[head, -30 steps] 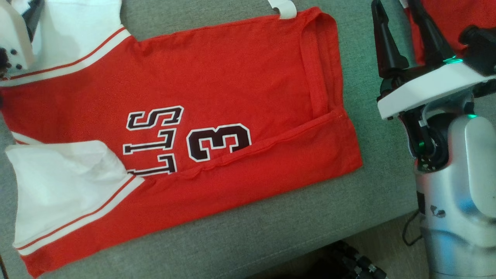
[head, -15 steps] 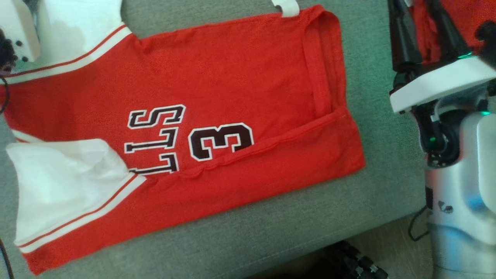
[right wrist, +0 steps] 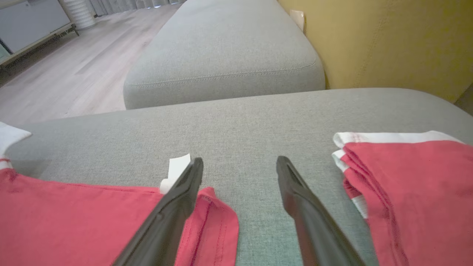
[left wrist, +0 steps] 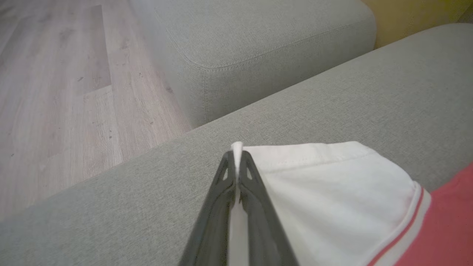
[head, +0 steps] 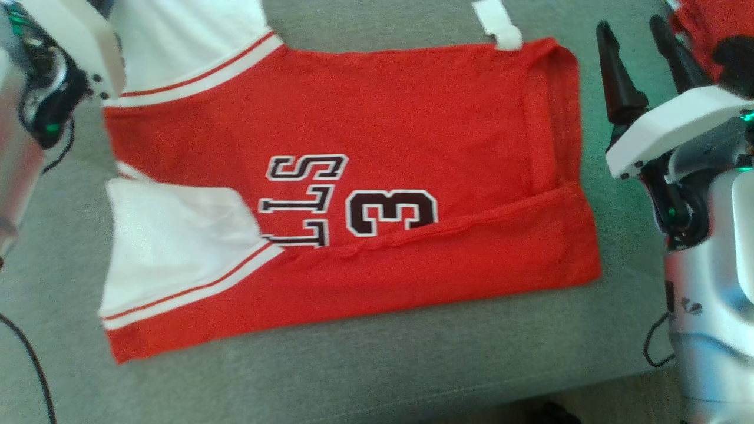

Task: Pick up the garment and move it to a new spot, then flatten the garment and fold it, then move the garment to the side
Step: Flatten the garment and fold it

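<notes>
Two grippers are working at opposite ends of the garment (head: 383, 118), a red jersey lying flat on the grey sofa cushion (head: 412, 377) in the middle of the head view. At about ten o'clock there the left arm is reaching to the jersey's far white sleeve (left wrist: 332, 184). The left wrist view shows the left gripper (left wrist: 236, 157) pinching the sleeve's hem corner, fingers pressed together on the cloth. The near long side, toward six o'clock, is lying folded over the body and covering part of the lettering. The folding step therefore looks to be in hand, with the far side not yet brought over. At two o'clock the right gripper (right wrist: 240, 162) is hovering with fingers wide apart and holding nothing. One of its fingers is over the far hem corner beside a white tag (right wrist: 177, 168); whether it is touching I cannot tell. Toward three o'clock another folded red garment (right wrist: 414, 184) is lying apart. The next move probably calls for the right gripper to close on that hem corner, so both ends can be carried together toward six o'clock.
</notes>
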`<state>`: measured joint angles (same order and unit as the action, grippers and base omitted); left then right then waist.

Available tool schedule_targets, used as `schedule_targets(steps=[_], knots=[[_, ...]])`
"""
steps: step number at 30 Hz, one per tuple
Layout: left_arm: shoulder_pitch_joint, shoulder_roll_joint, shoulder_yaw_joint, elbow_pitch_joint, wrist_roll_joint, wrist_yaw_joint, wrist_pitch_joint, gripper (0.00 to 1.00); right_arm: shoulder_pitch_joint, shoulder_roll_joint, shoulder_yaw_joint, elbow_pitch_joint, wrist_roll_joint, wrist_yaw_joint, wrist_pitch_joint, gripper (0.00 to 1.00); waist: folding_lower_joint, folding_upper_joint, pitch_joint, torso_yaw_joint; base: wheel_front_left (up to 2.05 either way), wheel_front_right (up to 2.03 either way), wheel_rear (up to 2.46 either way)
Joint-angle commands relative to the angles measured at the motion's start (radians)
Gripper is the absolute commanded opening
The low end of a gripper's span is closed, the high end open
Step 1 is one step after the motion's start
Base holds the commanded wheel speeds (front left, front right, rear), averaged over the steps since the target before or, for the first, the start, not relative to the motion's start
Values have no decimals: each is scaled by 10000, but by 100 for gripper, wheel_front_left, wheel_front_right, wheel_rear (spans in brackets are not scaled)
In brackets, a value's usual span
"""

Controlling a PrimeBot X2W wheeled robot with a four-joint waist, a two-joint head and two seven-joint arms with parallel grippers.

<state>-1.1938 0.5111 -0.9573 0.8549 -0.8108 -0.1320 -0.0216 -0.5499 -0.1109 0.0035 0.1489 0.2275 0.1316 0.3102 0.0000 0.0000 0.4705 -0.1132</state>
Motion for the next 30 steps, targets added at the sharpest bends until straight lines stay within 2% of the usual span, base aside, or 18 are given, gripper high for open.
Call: schedule_targets(steps=[1, 7, 11, 24, 25, 26, 27, 30], knots=[[-331, 354, 226, -320, 91, 14, -275, 0, -361, -190, 214, -44, -94, -9, 164, 100, 0, 0, -287, 523, 0, 0, 0], [-84, 190, -151, -1016, 134, 14, -576, 0, -642, -641, 374, 1226, -38, -9, 456, 100, 0, 0, -326, 1155, 0, 0, 0], [33, 174, -308, -1408, 157, 14, -587, 0, -926, -866, 605, 2034, 79, -9, 532, 100, 0, 0, -319, 1347, 0, 0, 0], [129, 236, -507, -1897, 181, 100, -434, 0, -1623, -1208, 1050, 3750, 413, -9, 513, 100, 0, 0, -301, 1315, 0, 0, 0], [128, 240, -513, -1912, 179, 112, -425, 0, -1679, -1243, 1060, 3845, 472, -9, 517, 80, 0, 0, -293, 1304, 0, 0, 0], [125, 246, -517, -1925, 177, 123, -418, 0, -1736, -1278, 1064, 3936, 534, -9, 526, 8, 0, 0, -285, 1291, 0, 0, 0], [124, 253, -520, -1937, 174, 135, -414, 0, -1793, -1316, 1096, 4004, 593, -9, 532, 0, 0, 0, -279, 1276, 0, 0, 0], [110, 287, -500, -1923, 142, 157, -429, 0, -2010, -1515, 1156, 4181, 720, -9, 521, 0, 0, 0, -251, 1236, 0, 0, 0]])
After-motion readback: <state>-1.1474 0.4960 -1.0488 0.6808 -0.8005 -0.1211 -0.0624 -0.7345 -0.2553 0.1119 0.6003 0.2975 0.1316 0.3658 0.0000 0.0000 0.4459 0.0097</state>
